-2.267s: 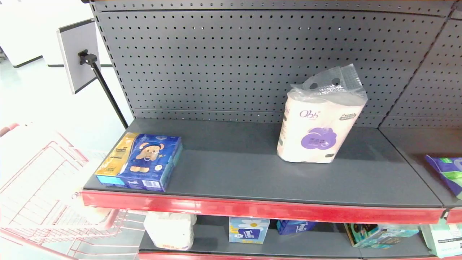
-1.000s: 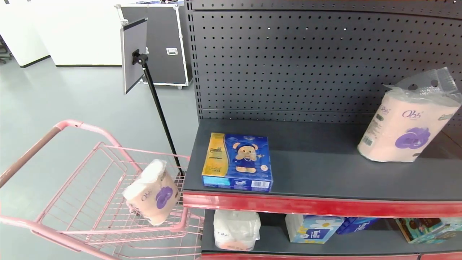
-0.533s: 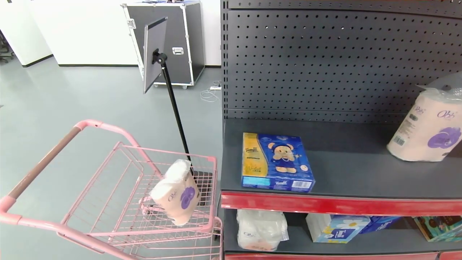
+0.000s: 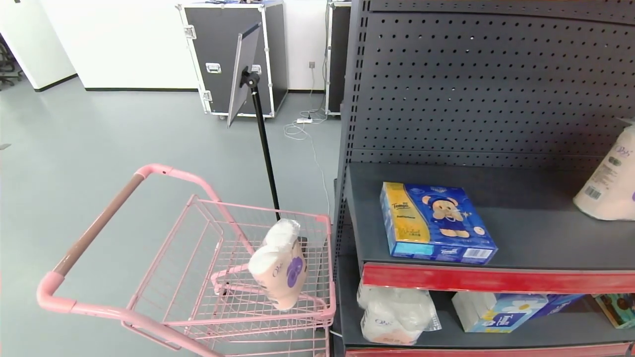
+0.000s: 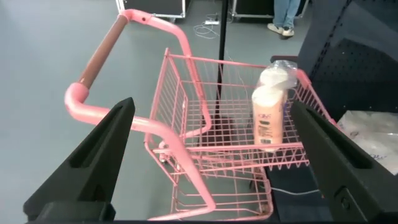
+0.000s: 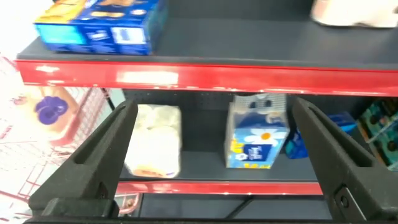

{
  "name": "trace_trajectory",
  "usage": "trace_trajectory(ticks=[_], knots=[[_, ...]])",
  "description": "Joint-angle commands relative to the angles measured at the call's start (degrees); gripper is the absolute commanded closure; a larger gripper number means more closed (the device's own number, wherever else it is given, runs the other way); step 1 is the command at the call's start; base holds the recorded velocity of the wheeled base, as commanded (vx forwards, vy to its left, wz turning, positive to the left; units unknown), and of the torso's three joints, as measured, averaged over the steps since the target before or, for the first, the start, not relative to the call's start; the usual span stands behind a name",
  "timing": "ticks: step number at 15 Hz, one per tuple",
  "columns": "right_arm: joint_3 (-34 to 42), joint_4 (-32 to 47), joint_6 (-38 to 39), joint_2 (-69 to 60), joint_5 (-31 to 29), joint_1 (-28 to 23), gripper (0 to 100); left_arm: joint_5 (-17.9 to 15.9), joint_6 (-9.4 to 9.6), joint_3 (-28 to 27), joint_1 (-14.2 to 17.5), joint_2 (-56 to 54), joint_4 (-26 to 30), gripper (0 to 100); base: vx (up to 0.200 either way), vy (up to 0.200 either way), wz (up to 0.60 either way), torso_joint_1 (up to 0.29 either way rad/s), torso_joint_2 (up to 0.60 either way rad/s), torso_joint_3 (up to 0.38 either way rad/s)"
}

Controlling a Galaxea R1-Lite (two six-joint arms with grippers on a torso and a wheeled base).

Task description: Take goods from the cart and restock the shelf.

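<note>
Cart [image 4: 104, 218] holding one pack of paper rolls [image 4: 280, 270] stands just left of the shelf [image 4: 536, 238].
A sign stand [image 4: 263, 139] rises behind the cart. A tissue box [image 4: 436, 223] and a second roll pack [image 4: 607, 183] sit on the shelf. The left gripper [image 5: 210, 102] and right gripper [image 6: 214, 104] both gape wide, holding nothing.

Bright even light, blurred right wrist view

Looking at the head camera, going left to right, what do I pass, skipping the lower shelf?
Cart handle, roll pack in the cart, blue tissue box on the shelf, second roll pack.
</note>
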Motion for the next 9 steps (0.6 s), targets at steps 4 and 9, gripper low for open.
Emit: trace_trajectory(ticks=[4, 9], knots=[[0.0, 0.0, 0.0, 0.0, 0.0, 0.0, 0, 0.0, -0.01, 0.0, 0.0, 0.0, 0.0, 0, 0.000, 0.000, 0.00, -0.026, 0.07, 0.040], [0.0, 0.0, 0.0, 0.0, 0.0, 0.0, 0, 0.0, -0.01, 0.0, 0.0, 0.0, 0.0, 0, 0.000, 0.000, 0.00, -0.137, 0.35, 0.194]])
